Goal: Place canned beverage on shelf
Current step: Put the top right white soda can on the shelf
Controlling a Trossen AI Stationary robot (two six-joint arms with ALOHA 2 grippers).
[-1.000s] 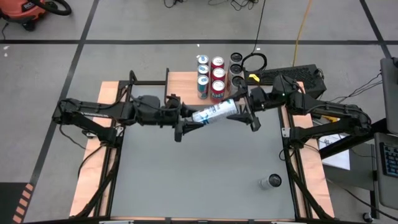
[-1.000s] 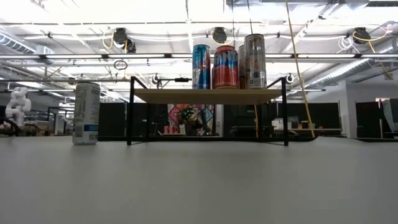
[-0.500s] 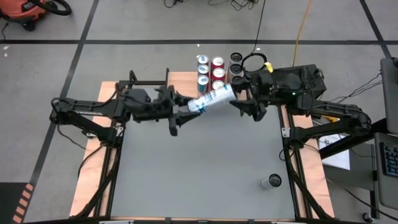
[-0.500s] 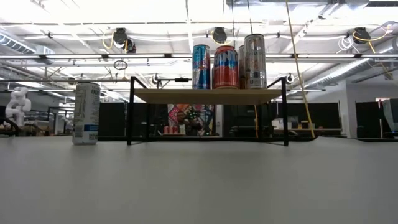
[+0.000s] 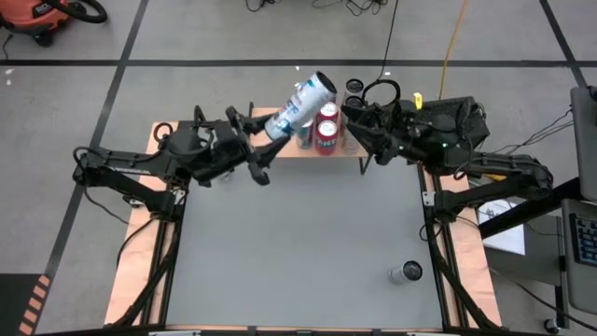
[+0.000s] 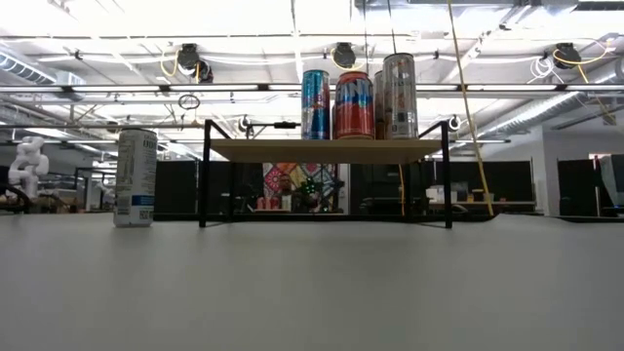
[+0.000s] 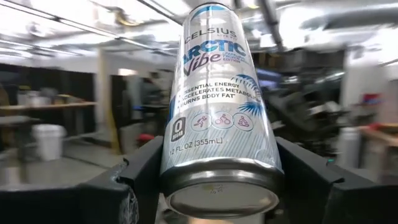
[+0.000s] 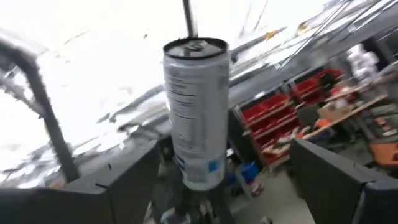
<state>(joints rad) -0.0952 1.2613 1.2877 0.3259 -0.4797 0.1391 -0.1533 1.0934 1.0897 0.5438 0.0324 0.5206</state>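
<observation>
A white-and-blue beverage can [image 5: 298, 105] is in the air over the shelf's left part, its top tipped up toward the far edge. My left gripper [image 5: 264, 140] is shut on its lower end. The shelf [image 6: 327, 149] stands at the table's far edge on thin black legs. Several cans [image 6: 353, 104] stand upright on its wooden top [image 5: 326, 153]. My right gripper [image 5: 357, 133] is open to the right of the held can and touches nothing. In the right wrist view the can [image 8: 194, 112] shows beyond its spread fingers. My left gripper pinches the can's wall near its bottom end [image 7: 171, 168] between its two fingers [image 7: 140, 180], one on each side. The fingers lie along the can and slant upward from the table's left. The can is lifted clear, its top higher than its base.
Another silver-white can [image 5: 406, 273] stands upright on the grey table near the front right corner, and the low view shows a different can [image 6: 136, 178] left of the shelf. Pale wooden side boards [image 5: 140, 271] with black rails flank the table.
A second ago both grippers were on the can, which lay nearly level above the table. My right gripper has let go and tipped upward toward the far edge. My left gripper has risen, rolled and tipped up, carrying the can toward the far edge with its top raised.
</observation>
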